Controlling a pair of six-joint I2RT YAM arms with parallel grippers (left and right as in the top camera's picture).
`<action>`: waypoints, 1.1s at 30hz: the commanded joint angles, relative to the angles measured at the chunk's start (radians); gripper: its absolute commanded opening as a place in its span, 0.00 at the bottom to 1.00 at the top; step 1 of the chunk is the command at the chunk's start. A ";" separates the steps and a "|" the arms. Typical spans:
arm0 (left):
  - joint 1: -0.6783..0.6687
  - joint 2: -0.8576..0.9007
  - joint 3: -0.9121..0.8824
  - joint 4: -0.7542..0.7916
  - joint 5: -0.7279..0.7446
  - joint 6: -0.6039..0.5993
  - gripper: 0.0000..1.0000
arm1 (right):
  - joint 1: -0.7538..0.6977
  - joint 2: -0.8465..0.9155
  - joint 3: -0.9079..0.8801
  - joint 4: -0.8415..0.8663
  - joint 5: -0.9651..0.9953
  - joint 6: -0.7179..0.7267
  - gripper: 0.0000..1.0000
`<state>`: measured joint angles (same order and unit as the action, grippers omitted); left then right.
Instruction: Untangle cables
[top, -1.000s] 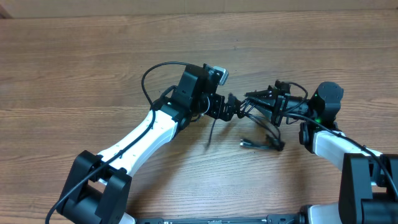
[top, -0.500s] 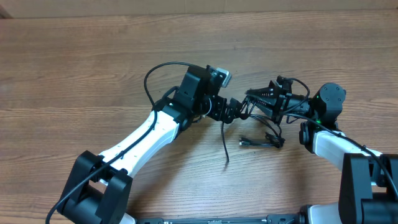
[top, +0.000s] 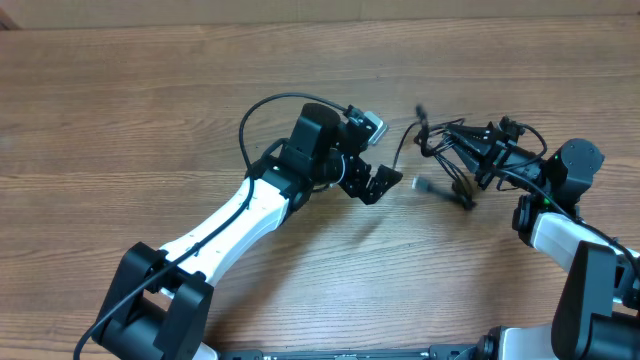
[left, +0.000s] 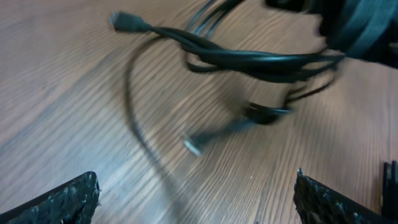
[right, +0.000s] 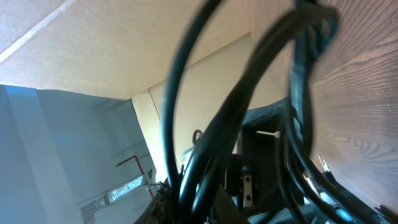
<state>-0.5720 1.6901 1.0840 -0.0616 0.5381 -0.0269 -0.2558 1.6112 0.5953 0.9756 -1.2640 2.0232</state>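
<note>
One bundle, two claws.

Overhead: the cables (top: 440, 142) hang bunched at the right claw (top: 470, 152), which is closed on them. Half a second before, the bundle sat between both claws, touching each, with one strand trailing down across the worktop (top: 150, 120). It now sits further right, apart from the left claw (top: 382, 184). The left claw is spread wide, empty and touching nothing. One plug end sticks up at the bundle's left edge.

Left wrist: the fingertips (left: 68, 199) stand at the lower corners with a blurred cable strand running down between them. The cables lie ahead, motion-blurred, one loop curving toward the camera. The right claw is a dark blur at the top right.

Right wrist: blurred cables fill the lens and hide its own jaws. A strip of worktop shows at the right.
</note>
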 joint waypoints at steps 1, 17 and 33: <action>-0.026 -0.016 0.011 0.015 0.079 0.145 1.00 | 0.000 -0.016 0.007 0.011 -0.002 0.138 0.13; -0.037 -0.016 0.011 0.016 -0.096 0.649 0.93 | 0.004 -0.016 0.007 0.056 -0.162 0.093 0.04; -0.039 -0.016 0.011 0.122 0.118 0.697 0.82 | 0.004 -0.016 0.007 0.064 -0.190 0.093 0.04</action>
<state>-0.6083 1.6901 1.0840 0.0597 0.5888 0.6544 -0.2546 1.6112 0.5953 1.0290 -1.4376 2.0228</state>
